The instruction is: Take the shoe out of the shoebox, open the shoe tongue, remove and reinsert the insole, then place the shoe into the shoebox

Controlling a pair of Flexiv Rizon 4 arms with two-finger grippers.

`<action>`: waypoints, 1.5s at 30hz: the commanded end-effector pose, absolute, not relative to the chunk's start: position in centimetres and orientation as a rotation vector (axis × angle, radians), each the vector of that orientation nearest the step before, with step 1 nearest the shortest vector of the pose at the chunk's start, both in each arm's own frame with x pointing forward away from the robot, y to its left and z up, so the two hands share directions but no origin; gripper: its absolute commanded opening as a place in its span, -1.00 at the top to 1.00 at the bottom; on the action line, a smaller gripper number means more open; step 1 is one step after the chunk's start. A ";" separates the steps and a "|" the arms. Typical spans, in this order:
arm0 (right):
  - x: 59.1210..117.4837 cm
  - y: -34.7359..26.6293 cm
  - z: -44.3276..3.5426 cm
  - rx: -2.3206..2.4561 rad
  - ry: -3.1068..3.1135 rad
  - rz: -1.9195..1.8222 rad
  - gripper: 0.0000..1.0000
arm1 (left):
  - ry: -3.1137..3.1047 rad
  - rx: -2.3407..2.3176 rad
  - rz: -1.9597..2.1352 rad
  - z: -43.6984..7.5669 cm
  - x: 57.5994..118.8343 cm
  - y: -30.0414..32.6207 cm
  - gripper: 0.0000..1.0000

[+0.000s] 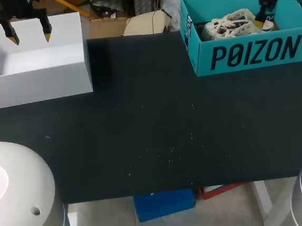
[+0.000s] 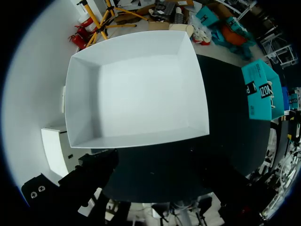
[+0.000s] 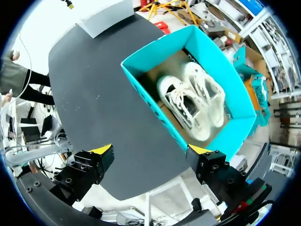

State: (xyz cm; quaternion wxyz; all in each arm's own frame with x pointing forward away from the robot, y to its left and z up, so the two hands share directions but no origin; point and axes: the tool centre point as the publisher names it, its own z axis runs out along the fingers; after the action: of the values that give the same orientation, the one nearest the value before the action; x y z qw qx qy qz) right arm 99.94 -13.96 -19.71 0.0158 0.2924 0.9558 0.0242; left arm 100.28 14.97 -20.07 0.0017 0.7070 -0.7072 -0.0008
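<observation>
The shoe [image 3: 190, 101] lies with its mate inside the teal shoebox [image 3: 160, 49]. Both are white and laced, side by side on the box floor, and neither gripper touches them.

The black table [image 1: 157, 123] is the largest thing before us and carries everything else. At its far left corner stands a white box [image 1: 37, 80], open at the top, with nothing inside that we can see. In the left wrist view its bare floor and four walls lie ahead of our fingers. At the far right corner sits the shoebox, also open at the top, its printed long side facing us in the head view. The two boxes are well apart, with bare tabletop between them.

Our left gripper [image 1: 29, 36] hangs above the far side of the white box. Its two yellow tips are spread apart with only air between them, so it holds nothing. Our right gripper [image 3: 150, 149] hovers over the right end of the shoebox (in the head view only one of its yellow tips shows, close to the shoes). Its own wrist view shows its fingers spread wide and gripping nothing, with the box and both shoes ahead of them.
</observation>
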 end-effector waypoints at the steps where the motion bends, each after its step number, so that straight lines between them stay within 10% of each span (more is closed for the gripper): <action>1: 102.4 -13.7 -20.8 0.521 3.086 0.079 -1.00 | -2.219 2.218 -0.005 -20.0 100.3 15.0 -1.00; 8: 105.7 -13.4 -21.9 0.346 3.100 0.080 0.00 | -2.219 2.218 -0.005 -20.0 100.3 15.0 -1.00; 15: 108.8 -13.7 -23.0 0.186 3.098 0.114 -0.33 | -2.219 2.218 -0.005 -20.0 100.3 15.0 -1.00; 21: 111.2 -13.8 -24.7 0.059 3.074 0.151 -0.03 | -2.219 2.218 -0.005 -20.0 100.3 15.0 -1.00; 45: 116.9 -14.3 -32.8 -0.166 3.014 0.042 0.16 | -2.219 2.218 -0.005 -20.0 100.3 15.0 -1.00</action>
State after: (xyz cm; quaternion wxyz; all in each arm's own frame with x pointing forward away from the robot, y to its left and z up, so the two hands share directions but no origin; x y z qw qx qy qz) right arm 116.17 -14.40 -31.75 0.0634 -0.0550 0.9964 0.0121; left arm 100.29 14.97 -20.07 0.0017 0.7070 -0.7072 -0.0008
